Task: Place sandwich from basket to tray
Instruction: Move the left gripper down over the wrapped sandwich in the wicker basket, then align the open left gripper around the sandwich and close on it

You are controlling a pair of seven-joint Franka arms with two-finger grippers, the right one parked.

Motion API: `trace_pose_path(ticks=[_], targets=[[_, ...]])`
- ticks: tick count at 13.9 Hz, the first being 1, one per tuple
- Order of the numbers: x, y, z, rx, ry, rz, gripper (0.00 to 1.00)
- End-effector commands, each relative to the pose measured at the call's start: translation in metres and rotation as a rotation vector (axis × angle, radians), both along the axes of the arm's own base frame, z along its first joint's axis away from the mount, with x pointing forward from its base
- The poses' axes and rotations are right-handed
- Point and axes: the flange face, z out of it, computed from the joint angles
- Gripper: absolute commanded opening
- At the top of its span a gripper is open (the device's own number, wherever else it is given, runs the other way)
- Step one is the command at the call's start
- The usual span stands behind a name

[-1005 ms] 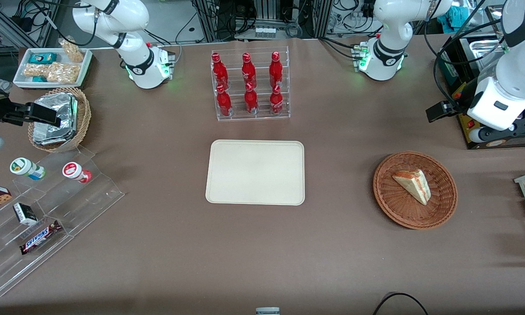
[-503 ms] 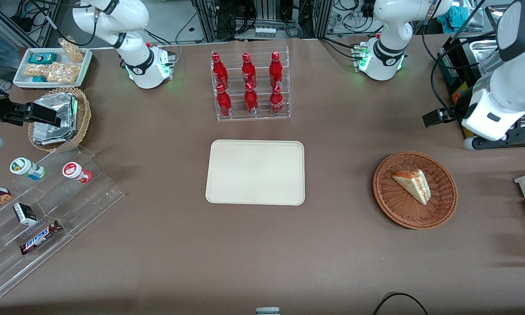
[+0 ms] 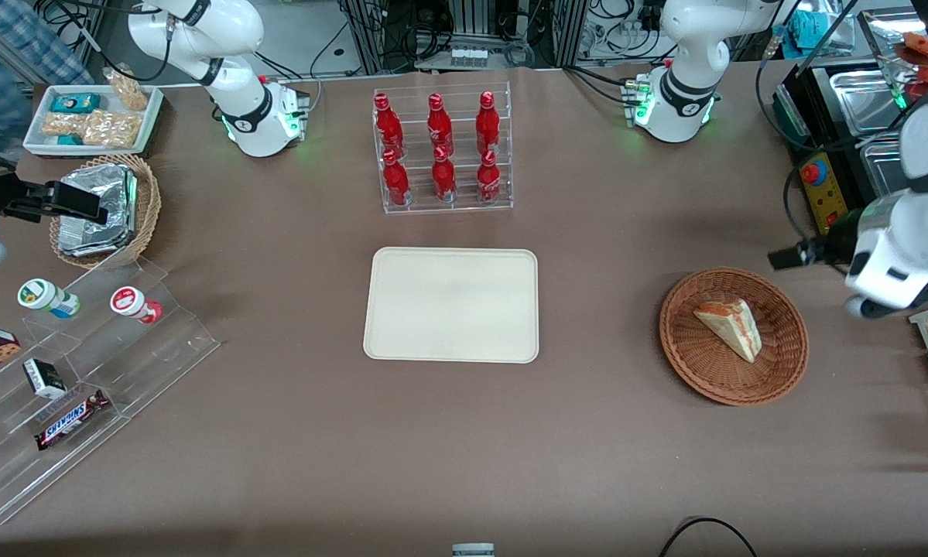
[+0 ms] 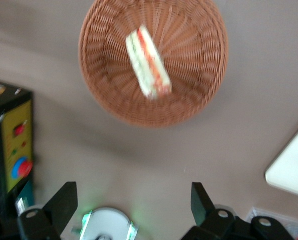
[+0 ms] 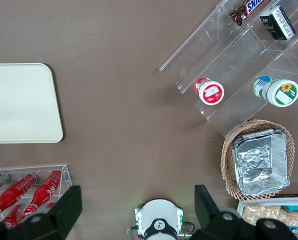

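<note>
Sandwich lies on its side in the basket, toward the working arm's end of the table. We see the gripper above the table near the basket, fingers spread wide, holding nothing. We note the tray is bare, well apart.

- The gripper is shown only as two wide-apart fingertips, the rest being cut off by the wrist frame edge.
- The sandwich and basket are blurred there.
- The tray is cropped to one corner.
</note>
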Motion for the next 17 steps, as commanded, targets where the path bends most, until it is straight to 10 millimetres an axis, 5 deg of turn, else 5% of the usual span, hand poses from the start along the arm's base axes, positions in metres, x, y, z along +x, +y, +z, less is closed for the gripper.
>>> trace_pose_path(ticks=[1,9,12,17], targets=[[-0.019,0.01,-0.053,0.014,-0.059,0.018,1.0],[-0.038,0.02,-0.164,0.004,-0.219,0.095,1.0],[-0.037,0.026,-0.182,0.004,-0.236,0.173,1.0],[-0.032,0.025,-0.185,0.024,-0.244,0.337,1.0]])
